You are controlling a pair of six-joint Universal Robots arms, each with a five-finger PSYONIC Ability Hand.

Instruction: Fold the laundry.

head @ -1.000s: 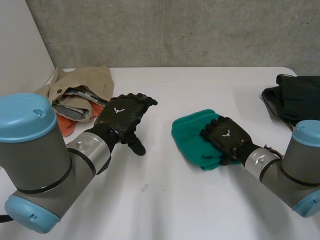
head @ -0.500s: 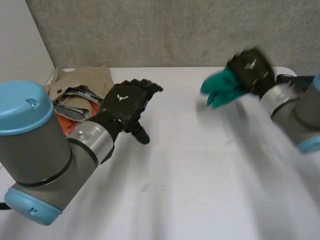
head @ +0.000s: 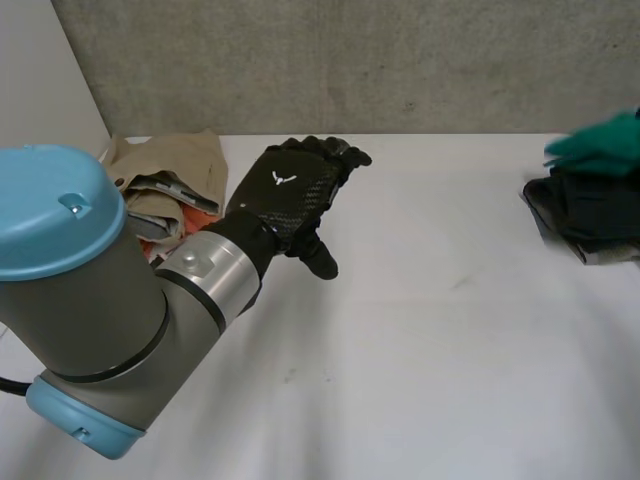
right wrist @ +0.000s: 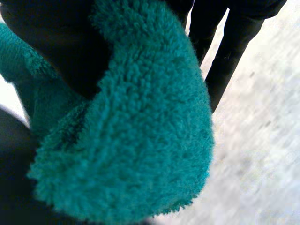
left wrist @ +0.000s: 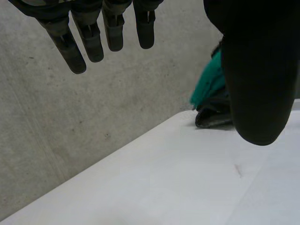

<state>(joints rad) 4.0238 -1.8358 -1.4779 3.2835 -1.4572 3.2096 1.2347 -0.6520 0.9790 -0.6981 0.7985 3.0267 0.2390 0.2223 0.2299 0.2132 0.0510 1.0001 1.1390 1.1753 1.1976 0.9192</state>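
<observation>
A folded teal fleece cloth [right wrist: 140,126] is pinched between the thumb and fingers of my right hand [right wrist: 51,42]. In the head view the teal cloth [head: 600,143] hangs at the table's far right, just above a pile of dark clothes [head: 590,210]. My left hand [head: 290,195] hovers over the table's back left with fingers straight and spread, holding nothing. In the left wrist view, past my left hand's fingers [left wrist: 89,37], the teal cloth [left wrist: 210,86] shows over the dark pile [left wrist: 213,117].
A heap of unfolded laundry with a beige garment [head: 170,165] on top lies at the back left corner, behind my left arm. The white table [head: 420,330] ends at a grey concrete wall [head: 350,60].
My right hand closed on the teal cloth, lifted it from the table's middle and carried it right to above the dark pile. My left hand drifted a little up and right.
</observation>
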